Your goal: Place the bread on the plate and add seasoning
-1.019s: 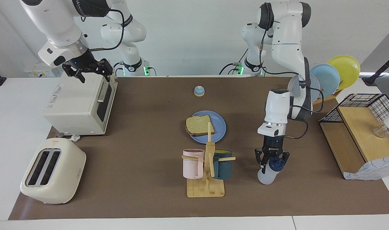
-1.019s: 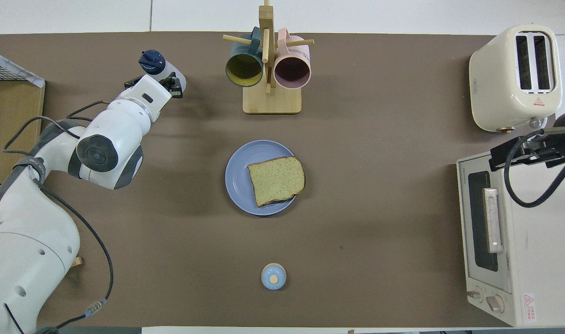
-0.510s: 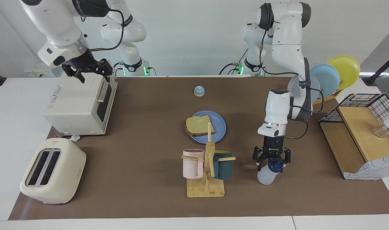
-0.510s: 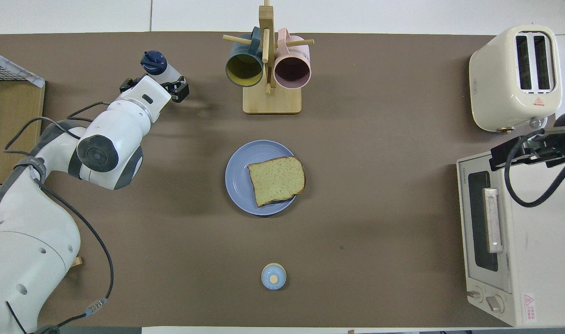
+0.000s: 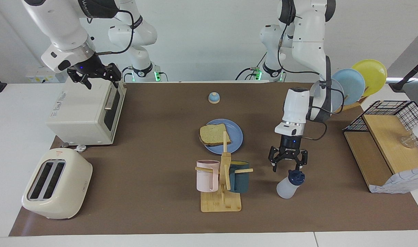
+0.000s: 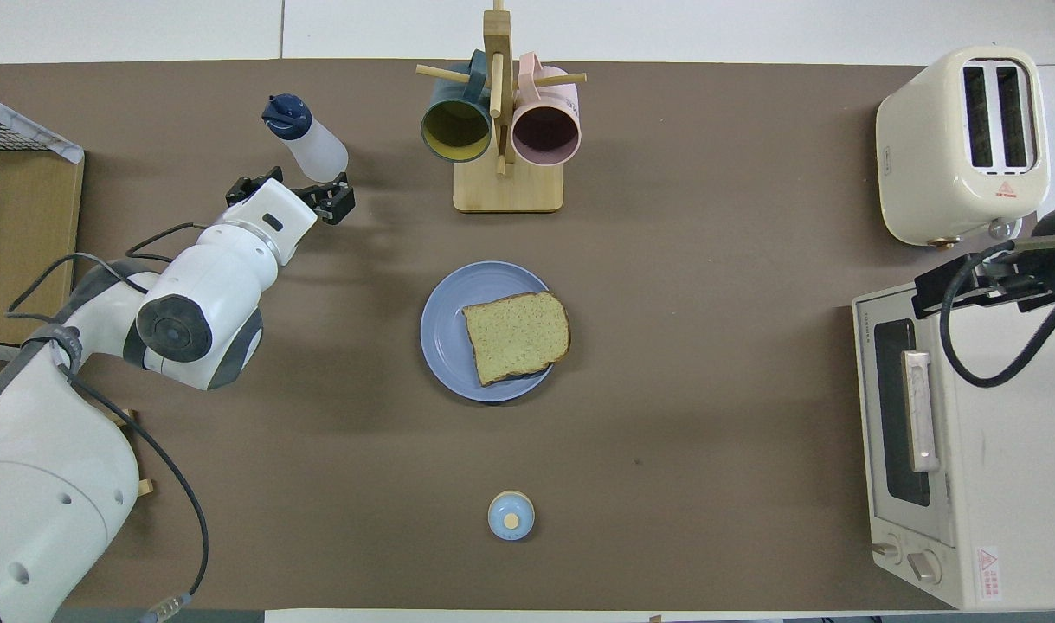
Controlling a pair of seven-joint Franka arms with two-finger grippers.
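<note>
One bread slice [image 6: 517,337] lies flat on the one round blue plate [image 6: 445,337] at the middle of the brown table mat [image 6: 709,216]; its rounded edge overhangs the rim toward the right arm's end. The crumb is tan-green and porous, the crust darker brown. In the facing view an upright of the wooden mug tree [image 5: 224,178] crosses the slice and hides part of it.

One seasoning bottle [image 5: 289,184], translucent white plastic with a dark navy cap, stands on the mat, farther from the robots than the plate and toward the left arm's end of the table. It leans a little in both views.

The left gripper [image 5: 287,165] hangs just beside the bottle, fingers spread wide and clear of it, holding nothing. The right gripper [image 5: 95,76] waits over the white toaster oven [image 5: 87,111], its fingers apart and empty; the overhead view cuts most of it off.

The mug tree, farther from the robots than the plate, carries two mugs, one pink [image 6: 546,131] and ribbed, one dark teal [image 6: 455,128] with a yellow inside. One small blue-domed bell [image 6: 511,516] sits nearer to the robots than the plate. One cream two-slot toaster [image 6: 964,143] stands beside the oven. Three plates stand upright in a rack [image 5: 354,80]: yellow, pale blue, and a grey one partly hidden by the left arm. A wire-and-wood shelf [image 5: 389,137] holds a glass that is hard to make out.
</note>
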